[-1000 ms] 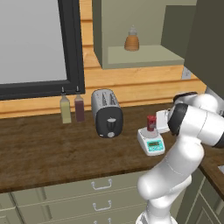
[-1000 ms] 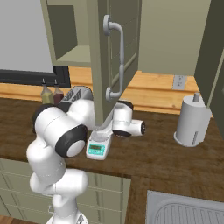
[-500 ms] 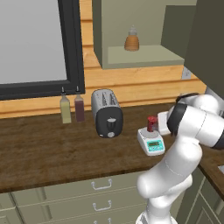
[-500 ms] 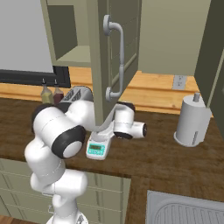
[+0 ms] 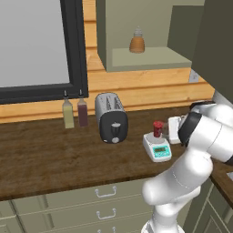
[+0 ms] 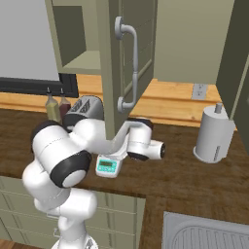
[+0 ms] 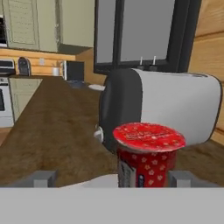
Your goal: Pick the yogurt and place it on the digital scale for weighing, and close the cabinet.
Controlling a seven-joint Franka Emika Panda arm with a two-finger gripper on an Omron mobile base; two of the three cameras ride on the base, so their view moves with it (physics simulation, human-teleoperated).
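While my gripper [image 7: 111, 177] is spread wide with nothing between its fingers, the yogurt [image 7: 148, 153] stands upright on the digital scale [image 5: 157, 148], free of both fingertips. Above them, the cabinet [image 6: 127, 58] stands open, with a bottle [image 5: 137, 42] on its shelf.

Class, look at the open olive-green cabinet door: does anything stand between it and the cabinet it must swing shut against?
Nothing visible does. The olive-green cabinet door stands open above the counter; the white arm works lower, by the small white digital scale carrying the dark red yogurt cup.
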